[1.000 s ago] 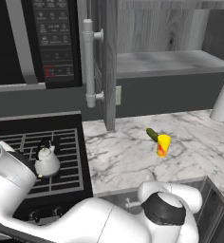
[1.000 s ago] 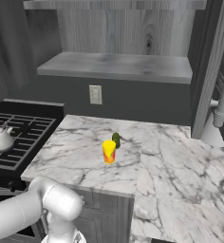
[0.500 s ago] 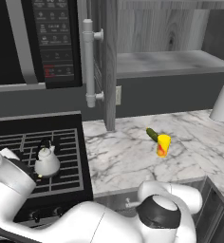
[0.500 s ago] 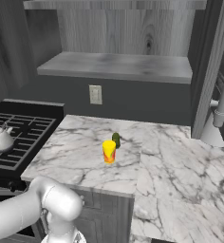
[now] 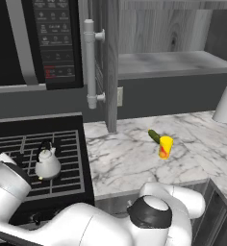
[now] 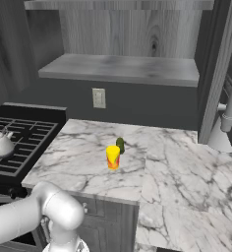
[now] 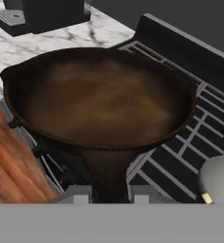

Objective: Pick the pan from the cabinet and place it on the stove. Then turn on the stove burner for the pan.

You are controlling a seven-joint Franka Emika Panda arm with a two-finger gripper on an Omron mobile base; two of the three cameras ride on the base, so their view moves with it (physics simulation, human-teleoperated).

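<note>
the cabinet [image 5: 110,62] is hanging open over the counter, its grey wood-grain door standing edge-on in the left base view with a pale bar handle [image 5: 90,65] on it, and its lower shelf [image 6: 123,69] is lying bare in the right base view. the marble counter [image 6: 177,162] is running to the right of the stove [image 5: 19,144], whose black grates are carrying a small white kettle [image 5: 47,163] — the same kettle is sitting at the left edge of the right base view. a black microwave [image 5: 33,43] is hanging above the stove.

the pan [image 7: 99,97] is hovering over the stove's grates in the hand view, its brown bowl tilted toward the camera and its handle running down into the gripper [image 7: 109,193], which is pinching that handle between its two finger tips. the kettle's pale side is showing just beside the pan at lower right.

a small yellow-and-red item [image 5: 165,147] with a green piece [image 5: 154,135] a little behind it is lying on the counter, well apart from the stove.
</note>
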